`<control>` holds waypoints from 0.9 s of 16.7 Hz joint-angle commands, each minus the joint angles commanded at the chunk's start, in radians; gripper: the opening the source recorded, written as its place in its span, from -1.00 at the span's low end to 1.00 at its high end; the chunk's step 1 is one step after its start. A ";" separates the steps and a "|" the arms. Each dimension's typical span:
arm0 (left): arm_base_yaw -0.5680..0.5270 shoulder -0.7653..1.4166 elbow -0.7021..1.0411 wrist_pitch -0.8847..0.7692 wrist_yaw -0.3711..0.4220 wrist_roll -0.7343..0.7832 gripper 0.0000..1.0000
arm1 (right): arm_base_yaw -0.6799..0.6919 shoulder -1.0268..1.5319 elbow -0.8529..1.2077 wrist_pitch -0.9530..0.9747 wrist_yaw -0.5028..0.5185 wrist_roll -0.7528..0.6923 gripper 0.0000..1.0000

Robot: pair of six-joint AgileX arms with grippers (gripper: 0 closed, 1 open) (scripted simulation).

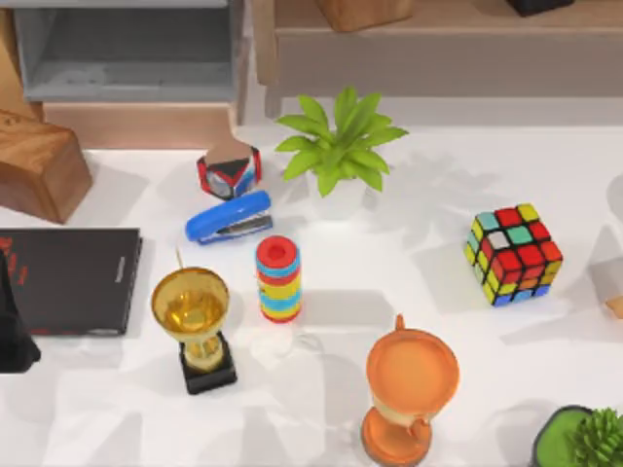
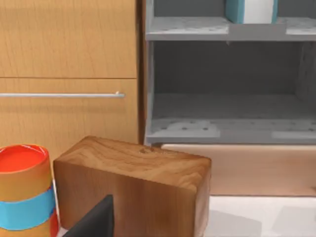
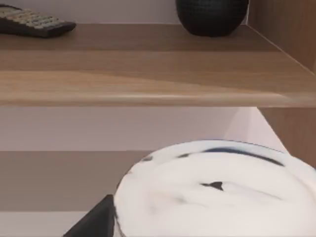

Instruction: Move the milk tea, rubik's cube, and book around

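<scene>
Rubik's cube (image 1: 514,255) sits at the right of the top view on the white table (image 1: 419,204), well apart from the dark left arm (image 1: 15,331) at the far left edge beside a flat black book (image 1: 68,280). Whether either claw is open or closed cannot be told. In the left wrist view, the light-blue box (image 2: 251,11) stands on a grey shelf (image 2: 227,28) at upper right, above a wooden block (image 2: 133,190). A white rounded object (image 3: 217,190) fills the lower right wrist view.
</scene>
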 joint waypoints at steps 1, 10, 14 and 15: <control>0.000 0.000 0.000 0.000 0.000 0.000 1.00 | 0.006 -0.006 0.031 -0.028 0.009 0.000 1.00; 0.000 0.000 0.000 0.000 0.000 0.000 1.00 | 0.228 0.037 0.598 -0.752 0.161 0.006 1.00; 0.000 0.000 0.000 0.000 0.000 0.000 1.00 | 0.394 0.087 0.865 -1.266 0.253 0.021 1.00; 0.000 0.000 0.000 0.000 0.000 0.000 1.00 | 0.437 0.103 0.922 -1.394 0.277 0.026 1.00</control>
